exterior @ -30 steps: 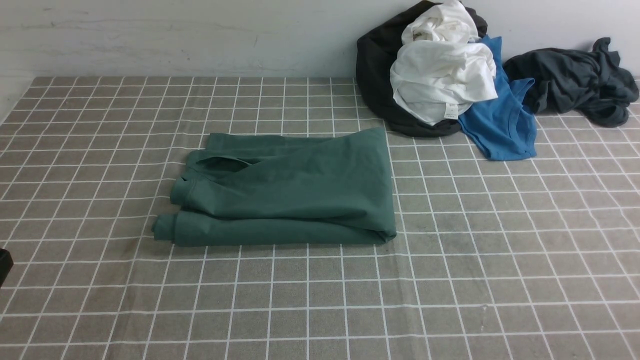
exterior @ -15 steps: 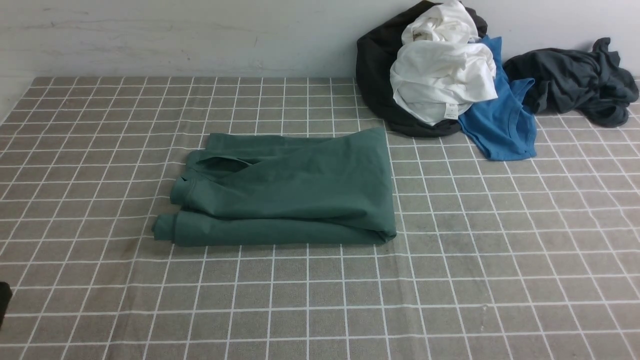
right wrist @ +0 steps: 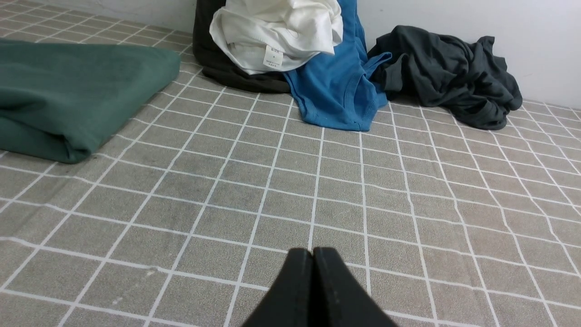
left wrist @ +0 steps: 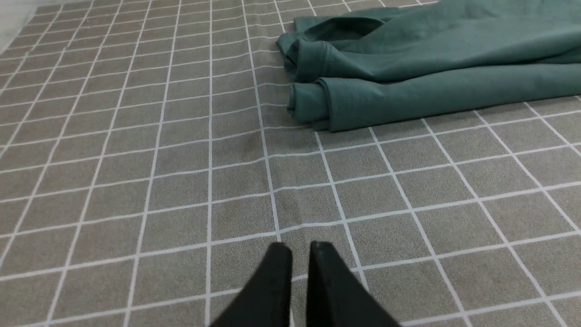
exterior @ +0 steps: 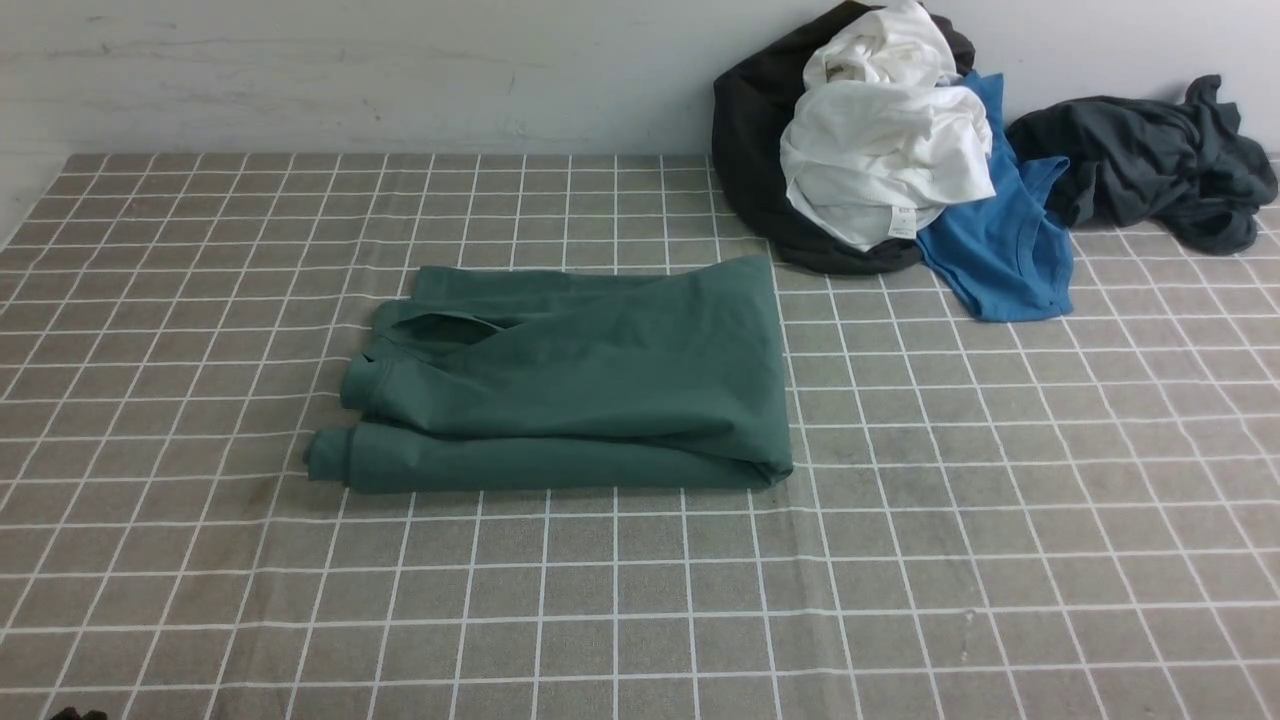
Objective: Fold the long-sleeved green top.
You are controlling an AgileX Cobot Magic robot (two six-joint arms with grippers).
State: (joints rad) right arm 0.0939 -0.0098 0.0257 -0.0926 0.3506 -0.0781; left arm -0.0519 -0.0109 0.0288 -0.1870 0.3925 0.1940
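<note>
The green long-sleeved top [exterior: 580, 380] lies folded into a rough rectangle on the checked tablecloth, with its rolled cuffs [exterior: 345, 420] at its left end. It also shows in the left wrist view [left wrist: 431, 68] and the right wrist view [right wrist: 68, 91]. My left gripper [left wrist: 297, 247] is low over bare cloth, well short of the cuffs, its jaws almost together with a thin gap and nothing in them. My right gripper [right wrist: 312, 250] is shut and empty over bare cloth to the right of the top. Only a dark tip [exterior: 75, 714] of the left arm shows in the front view.
A pile of a black garment [exterior: 750, 130], a white garment [exterior: 880, 150] and a bright blue shirt [exterior: 1000, 250] lies at the back right by the wall. A dark grey garment [exterior: 1150, 160] lies further right. The checked tablecloth [exterior: 640, 600] covers the table.
The dark part of the left arm at the front view's left edge has dropped down to the bottom corner. The green top has not moved.
</note>
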